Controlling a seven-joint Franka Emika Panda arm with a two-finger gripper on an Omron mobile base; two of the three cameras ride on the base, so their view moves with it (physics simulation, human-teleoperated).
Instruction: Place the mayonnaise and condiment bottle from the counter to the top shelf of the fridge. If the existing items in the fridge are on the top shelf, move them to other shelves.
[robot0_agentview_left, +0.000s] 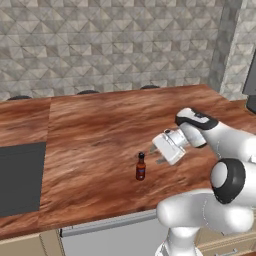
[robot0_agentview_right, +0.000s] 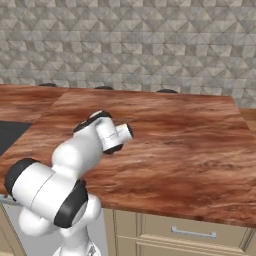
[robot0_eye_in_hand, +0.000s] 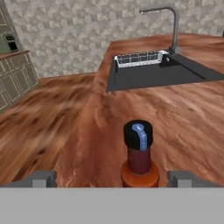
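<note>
The condiment bottle (robot0_agentview_left: 140, 167), slim and red-brown with a black cap, stands upright on the wood-grain counter (robot0_agentview_left: 100, 125) near its front edge. My gripper (robot0_agentview_left: 156, 155) hovers just to its right, level with its cap, pointing sideways at it, open and not touching it. In the hand view the condiment bottle (robot0_eye_in_hand: 140, 159) stands close ahead, between the two spread fingertips (robot0_eye_in_hand: 43, 178), with a gap on each side. My gripper (robot0_eye_in_hand: 113, 179) holds nothing. The mayonnaise, the fridge and its shelves are out of view.
A dark sink (robot0_agentview_left: 20, 175) is set into the counter left of the bottle. From the hand camera the sink (robot0_eye_in_hand: 148, 78) lies beyond the bottle, with a wire rack (robot0_eye_in_hand: 140, 58) and a faucet (robot0_eye_in_hand: 173, 26). A tiled wall (robot0_agentview_left: 110, 45) backs the counter.
</note>
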